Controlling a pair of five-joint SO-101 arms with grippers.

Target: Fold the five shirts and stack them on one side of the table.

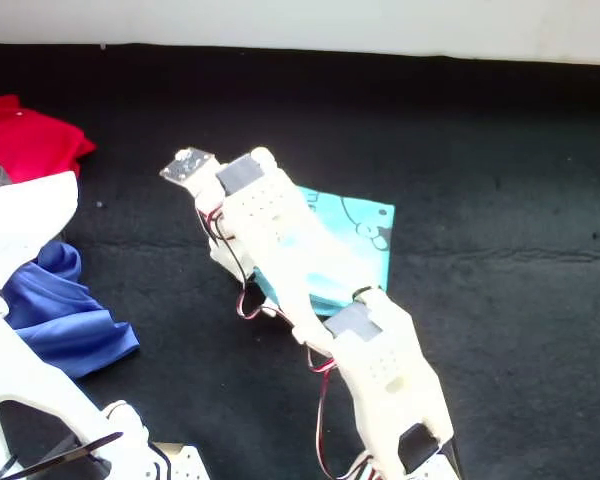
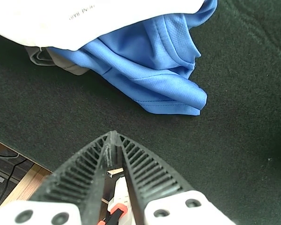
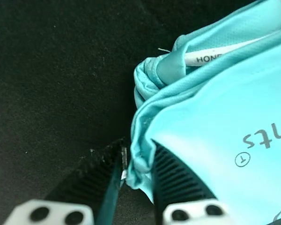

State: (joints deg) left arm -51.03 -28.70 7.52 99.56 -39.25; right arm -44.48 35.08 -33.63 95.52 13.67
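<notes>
A teal shirt (image 1: 355, 225) lies folded flat mid-table, partly under my right arm (image 1: 280, 240). My right gripper (image 3: 136, 164) is shut on the teal shirt (image 3: 215, 108), pinching its bunched edge between both fingers just above the black table. At the left lies a pile with a red shirt (image 1: 30, 140), a white shirt (image 1: 20, 215) and a crumpled blue shirt (image 1: 65, 320). My left gripper (image 2: 113, 137) is shut and holds nothing, hovering at the table's front edge, short of the blue shirt (image 2: 150, 65) and white shirt (image 2: 84, 18).
A bit of grey cloth (image 2: 51, 58) peeks from under the blue and white shirts. The black table (image 1: 500, 200) stretches bare to the right of the teal shirt. The table's front edge and wood floor (image 2: 18, 183) lie under the left gripper.
</notes>
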